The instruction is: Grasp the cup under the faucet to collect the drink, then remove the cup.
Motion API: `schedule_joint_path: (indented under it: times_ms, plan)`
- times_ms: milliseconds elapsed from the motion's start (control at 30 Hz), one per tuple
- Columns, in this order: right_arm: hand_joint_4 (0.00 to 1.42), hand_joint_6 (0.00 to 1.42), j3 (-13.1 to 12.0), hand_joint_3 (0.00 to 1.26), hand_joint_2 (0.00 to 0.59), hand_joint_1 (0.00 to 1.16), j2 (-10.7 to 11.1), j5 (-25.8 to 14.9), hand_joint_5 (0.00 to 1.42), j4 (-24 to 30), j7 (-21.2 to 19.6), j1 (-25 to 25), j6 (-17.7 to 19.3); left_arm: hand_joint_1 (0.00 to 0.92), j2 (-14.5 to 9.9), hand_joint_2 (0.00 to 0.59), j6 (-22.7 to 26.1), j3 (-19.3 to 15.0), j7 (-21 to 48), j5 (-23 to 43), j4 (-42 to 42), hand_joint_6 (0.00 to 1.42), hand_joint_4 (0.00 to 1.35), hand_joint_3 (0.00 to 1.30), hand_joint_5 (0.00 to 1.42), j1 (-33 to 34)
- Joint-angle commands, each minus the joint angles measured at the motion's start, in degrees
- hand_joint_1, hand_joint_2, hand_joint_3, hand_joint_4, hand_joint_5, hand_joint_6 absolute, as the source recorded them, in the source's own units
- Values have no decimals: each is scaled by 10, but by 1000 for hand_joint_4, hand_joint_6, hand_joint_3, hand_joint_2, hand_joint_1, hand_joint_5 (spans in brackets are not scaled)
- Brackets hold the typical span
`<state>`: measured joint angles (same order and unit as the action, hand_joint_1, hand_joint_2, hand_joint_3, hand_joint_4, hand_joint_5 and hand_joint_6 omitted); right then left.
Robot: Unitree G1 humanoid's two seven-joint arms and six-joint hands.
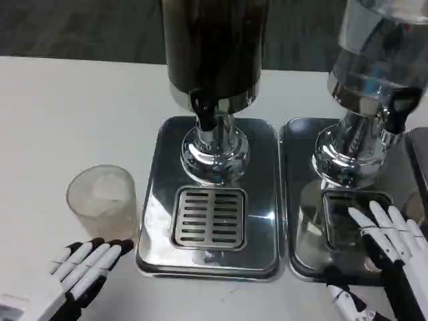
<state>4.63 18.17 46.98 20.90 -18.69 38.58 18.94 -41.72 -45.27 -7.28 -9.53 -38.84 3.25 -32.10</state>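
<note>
Our left hand [83, 271] lies at the worktop's [60, 114] near edge, fingers straight and slightly apart, holding nothing. Just beyond its fingertips stands the cup [102, 200], a frosted translucent cylinder, upright on the worktop beside the left steel tray's [160, 200] left edge; we cannot tell its contents. Our right hand [388, 244] rests spread over the right tray's [301, 200] slotted grate, gripping nothing. The dark dispenser [214, 47] holds brown liquid above its black faucet [204, 110]; the right dispenser [381, 53] is clear.
</note>
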Motion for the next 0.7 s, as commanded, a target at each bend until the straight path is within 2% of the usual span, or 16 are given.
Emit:
schedule_joint_path:
  times_ms: [33,400,700]
  plan:
    - [43,17,-6,156,396,279,2,-8,14,2,-2,5,5,0,-1,61,4,2,8,1,-4,0,0,0,0,-3]
    - [43,17,-6,156,396,279,3,-15,14,2,2,3,4,0,2,61,-1,1,4,9,4,0,0,0,0,-2]
    - [43,17,-4,156,396,279,0,-16,14,4,-1,9,4,0,18,65,-60,-25,-39,54,41,0,0,0,0,10]
